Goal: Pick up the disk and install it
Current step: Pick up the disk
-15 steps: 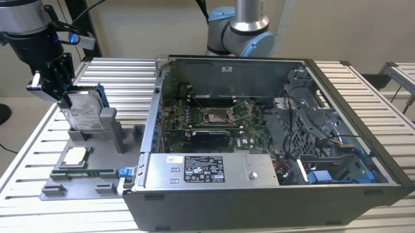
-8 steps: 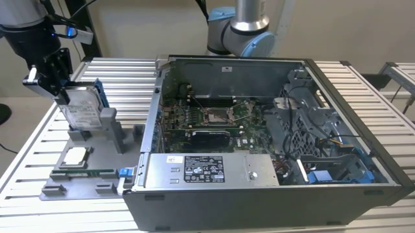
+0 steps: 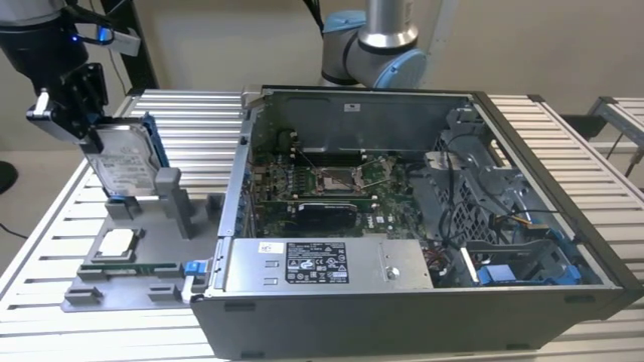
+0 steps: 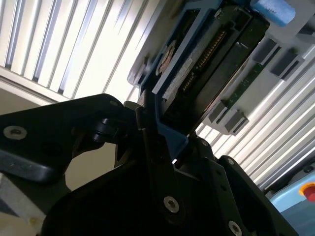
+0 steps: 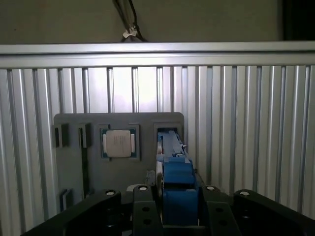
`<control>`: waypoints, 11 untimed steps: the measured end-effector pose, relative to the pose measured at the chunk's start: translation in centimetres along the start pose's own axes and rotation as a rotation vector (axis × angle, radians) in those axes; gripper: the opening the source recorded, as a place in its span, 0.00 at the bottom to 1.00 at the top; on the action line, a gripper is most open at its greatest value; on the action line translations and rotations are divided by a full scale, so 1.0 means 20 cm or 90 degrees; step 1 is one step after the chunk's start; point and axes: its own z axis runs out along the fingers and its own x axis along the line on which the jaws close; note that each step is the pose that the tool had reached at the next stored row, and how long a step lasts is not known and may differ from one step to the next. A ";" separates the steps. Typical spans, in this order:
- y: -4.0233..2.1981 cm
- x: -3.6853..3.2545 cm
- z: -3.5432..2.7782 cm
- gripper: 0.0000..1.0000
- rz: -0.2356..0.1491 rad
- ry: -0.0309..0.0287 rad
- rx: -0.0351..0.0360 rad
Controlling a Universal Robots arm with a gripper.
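Exterior view, from its left to its right.

Far left: the gripper [image 3: 93, 128] hangs off the black wrist, above the slatted table [image 3: 191, 121]. It is clenched on the top end of the disk [image 3: 123, 162]. The disk hangs below it, standing nearly upright with a slight tilt, label face showing and blue carrier [image 3: 151, 147] along its edge.

The disk's lower end meets the upright slot of the grey fixture [image 3: 151, 241]. Cannot tell whether it is seated in the slot or just clear of it.

On the fixture, below the disk: a square chip [image 3: 114, 245] lying flat, and a memory stick [image 3: 131, 267] on edge just beside it.

First wrist view: two black fingers [image 5: 142, 211] sit tight on either side of the carrier, which runs away from the gripper toward the fixture's slot. The chip sits in the neighbouring pocket.

Second wrist view: the jaws pinch the carrier's corner. The disk's connector end faces the camera, with the fixture beyond it.

Centre: an open computer case [image 3: 403, 317], well apart from the disk, with the motherboard [image 3: 332, 181] exposed. A grey box [image 3: 252, 271] with a sticker lies along the case's near side.

Behind the case: the arm base [image 3: 382, 53].

Right: blue plastic parts [image 3: 503, 273] in the case's end compartment.
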 end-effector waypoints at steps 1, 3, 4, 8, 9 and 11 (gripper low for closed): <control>0.000 0.000 -0.018 0.00 0.000 0.0000 0.0001; 0.000 0.000 -0.056 0.00 0.000 0.0000 0.0001; -0.001 0.000 -0.077 0.00 0.000 0.0000 0.0001; -0.001 0.000 -0.168 0.00 0.000 -0.0001 0.0001; -0.001 -0.001 -0.191 0.00 0.000 0.0000 -0.0001; -0.002 -0.001 -0.236 0.00 0.000 0.0000 0.0000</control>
